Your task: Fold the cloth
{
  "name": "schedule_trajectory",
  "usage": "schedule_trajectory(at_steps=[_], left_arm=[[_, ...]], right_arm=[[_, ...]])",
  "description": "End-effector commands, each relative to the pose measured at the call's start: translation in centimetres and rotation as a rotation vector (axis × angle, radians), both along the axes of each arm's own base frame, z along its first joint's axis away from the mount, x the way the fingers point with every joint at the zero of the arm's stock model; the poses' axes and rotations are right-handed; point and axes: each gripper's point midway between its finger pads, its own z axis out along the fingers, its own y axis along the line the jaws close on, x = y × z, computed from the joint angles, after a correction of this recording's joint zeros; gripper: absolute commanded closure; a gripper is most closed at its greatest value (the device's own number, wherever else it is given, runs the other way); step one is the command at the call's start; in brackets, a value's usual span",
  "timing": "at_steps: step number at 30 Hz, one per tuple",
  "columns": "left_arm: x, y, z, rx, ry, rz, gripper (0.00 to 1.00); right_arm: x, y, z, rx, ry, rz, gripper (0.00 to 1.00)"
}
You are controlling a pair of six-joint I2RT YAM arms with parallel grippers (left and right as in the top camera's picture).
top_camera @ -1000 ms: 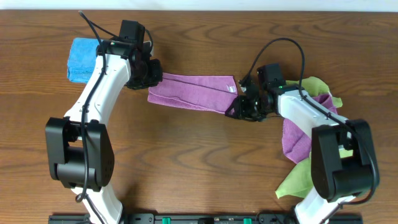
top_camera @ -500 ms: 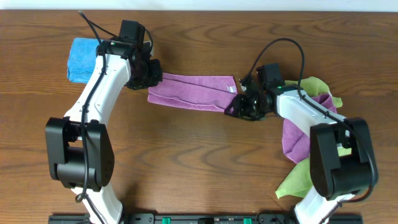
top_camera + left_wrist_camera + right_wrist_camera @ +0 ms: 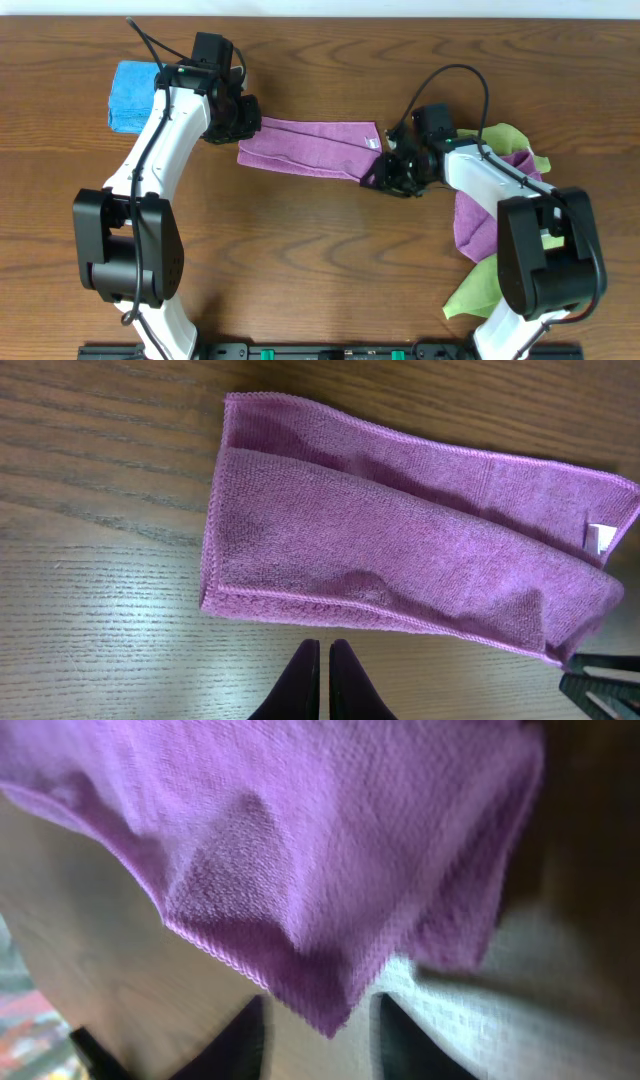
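On the bench (image 3: 300,260), the purple cloth (image 3: 310,147) lies flat, folded into a long strip. The left jaws are pressed together on nothing, just beside its left end. The right jaws stand parted astride its right corner, released.

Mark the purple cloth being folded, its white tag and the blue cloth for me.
purple cloth (image 3: 305,147): overhead view, middle of the folded strip.
white tag (image 3: 601,538): left wrist view, centre of the tag at the cloth's right end.
blue cloth (image 3: 128,95): overhead view, middle of its top face.
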Motion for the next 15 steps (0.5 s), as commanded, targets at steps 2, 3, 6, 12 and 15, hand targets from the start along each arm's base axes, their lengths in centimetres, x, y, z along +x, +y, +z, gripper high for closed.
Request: schedule_trajectory(at_steps=[2,3,6,12,15], left_arm=[[-0.3,0.4,-1.0,0.014,0.028,0.011,0.93],[-0.3,0.4,-1.0,0.014,0.028,0.011,0.93],[-0.3,0.4,-1.0,0.014,0.028,0.011,0.93],[-0.2,0.4,-1.0,0.014,0.026,0.011,0.93],[-0.2,0.4,-1.0,0.013,0.024,0.011,0.93]], right_arm=[[-1.1,0.3,-0.4,0.048,0.047,0.009,0.53],[-1.0,0.3,-0.4,0.05,0.043,0.009,0.53],[-0.6,0.7,-0.1,0.078,0.027,0.006,0.54],[0.2,1.3,0.2,0.114,0.018,-0.018,0.58],[0.2,1.3,0.2,0.115,0.023,-0.026,0.58]])
